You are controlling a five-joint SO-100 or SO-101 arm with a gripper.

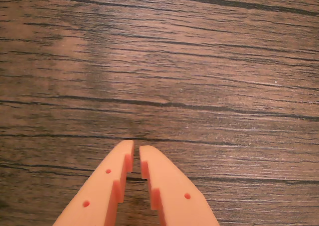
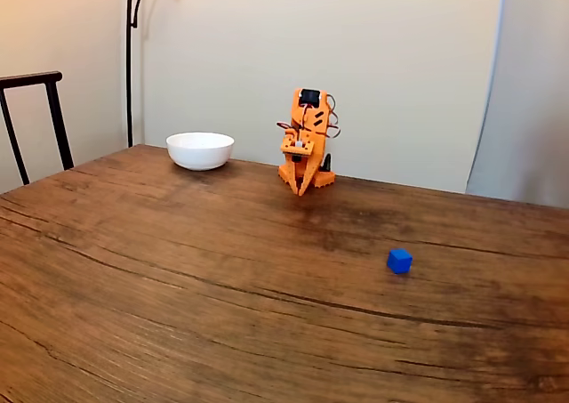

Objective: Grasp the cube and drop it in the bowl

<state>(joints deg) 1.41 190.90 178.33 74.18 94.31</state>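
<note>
Wrist view: my fingers (image 1: pixel 136 153) hang above bare wood grain, their tips nearly together with only a thin slit between them and nothing held. In the fixed view my orange arm (image 2: pixel 305 141) sits folded at the far edge of the bench (image 2: pixel 178 287), the fingers pointing down close to my own base. I judge this a rest pose: tucked in, with the whole surface ahead open to me.

The cube (image 2: pixel 399 261) lies on the bench well apart from me, nearer the camera and to the right in the fixed view, flat on one face with open wood all round it. That leaves room for my fingers to come down on either side, though I must spread them first. The bowl (image 2: pixel 200 150) stands upright at the far edge, to the left of my base in that view and near it, so the carry should run back across the bench.

A dark chair (image 2: pixel 36 118) stands off the left edge and a lamp pole (image 2: pixel 130 56) rises behind the bowl; neither lies between me and the cube. The path looks free.
</note>
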